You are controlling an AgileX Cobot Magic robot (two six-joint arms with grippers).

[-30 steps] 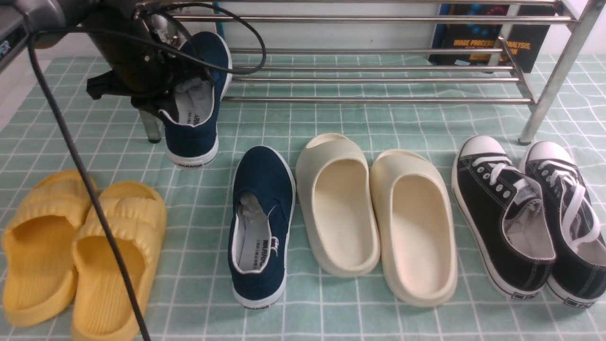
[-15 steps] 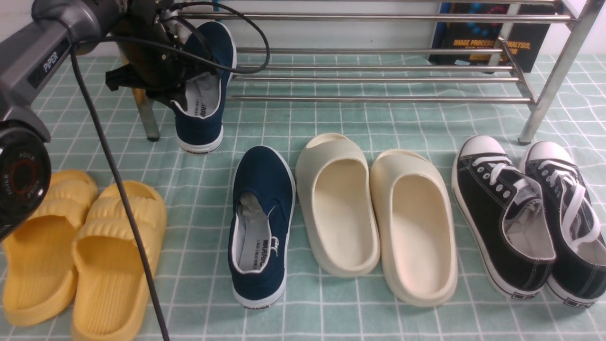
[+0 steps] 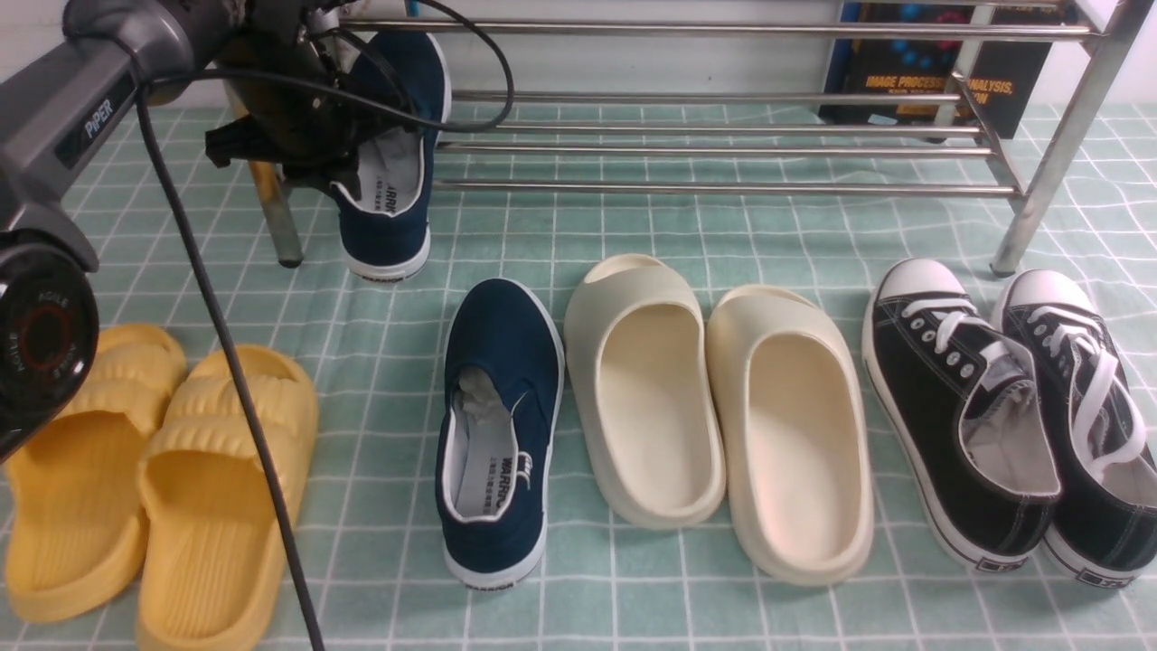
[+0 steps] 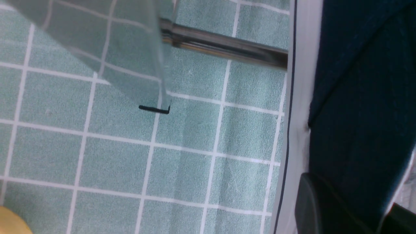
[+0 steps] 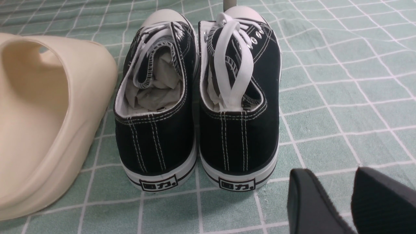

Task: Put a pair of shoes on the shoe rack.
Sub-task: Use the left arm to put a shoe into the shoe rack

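Observation:
One navy shoe (image 3: 390, 172) hangs tilted at the left end of the shoe rack (image 3: 723, 188), toe among the lower bars and heel lower, towards me. My left gripper (image 3: 342, 181) is shut on its side wall. In the left wrist view one finger (image 4: 308, 201) lies against the white sole and the other finger (image 4: 401, 219) sits inside the lining, with the navy canvas (image 4: 357, 97) between them and a rack bar (image 4: 227, 48) beyond. The second navy shoe (image 3: 499, 425) lies flat on the checked cloth. My right gripper (image 5: 338, 195) hovers open and empty in front of the black sneakers (image 5: 195, 97).
Yellow slides (image 3: 154, 479) lie at the front left, cream slides (image 3: 714, 407) in the middle, black sneakers (image 3: 1012, 416) at the right. The rack's left leg (image 3: 276, 217) stands beside the held shoe. A black cable (image 3: 226, 362) trails from the left arm. A book (image 3: 931, 81) leans behind the rack.
The left arm has carried the navy shoe back, deeper into the rack's left end. Nothing else has moved.

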